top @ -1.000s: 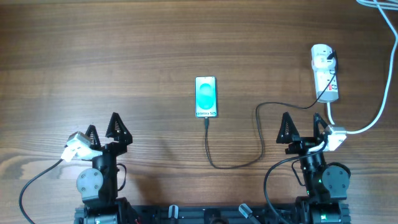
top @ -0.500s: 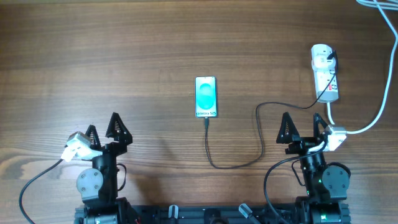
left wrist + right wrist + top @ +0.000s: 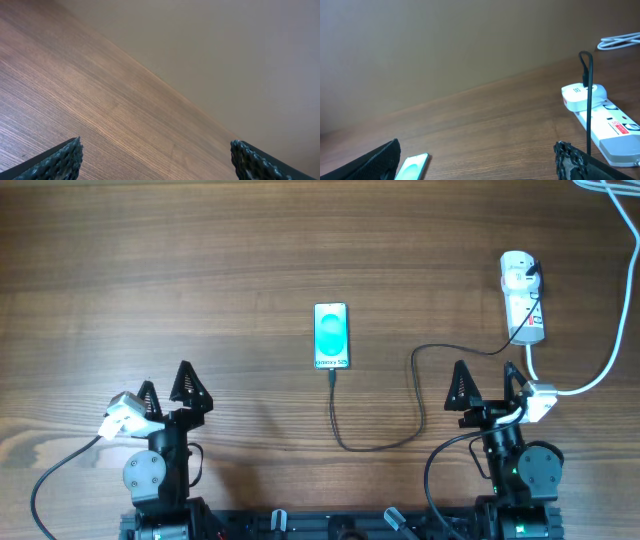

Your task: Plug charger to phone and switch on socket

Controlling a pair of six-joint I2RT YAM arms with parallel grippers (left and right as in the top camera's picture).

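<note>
A phone point(image 3: 331, 336) with a lit teal screen lies flat at the table's middle; it also shows at the bottom left of the right wrist view point(image 3: 413, 165). A black charger cable point(image 3: 345, 442) lies with its plug end against the phone's near edge, loops along the table and runs up to the white socket strip point(image 3: 522, 298) at the far right, also in the right wrist view point(image 3: 600, 117). My left gripper point(image 3: 166, 384) is open and empty at the near left. My right gripper point(image 3: 485, 381) is open and empty at the near right, close to the cable.
A white cable point(image 3: 610, 360) runs from the socket strip's near end off the table's right side and back corner. A small white camera mount is fixed on my right gripper. The left wrist view shows bare wood point(image 3: 100, 115) and the plain wall behind it.
</note>
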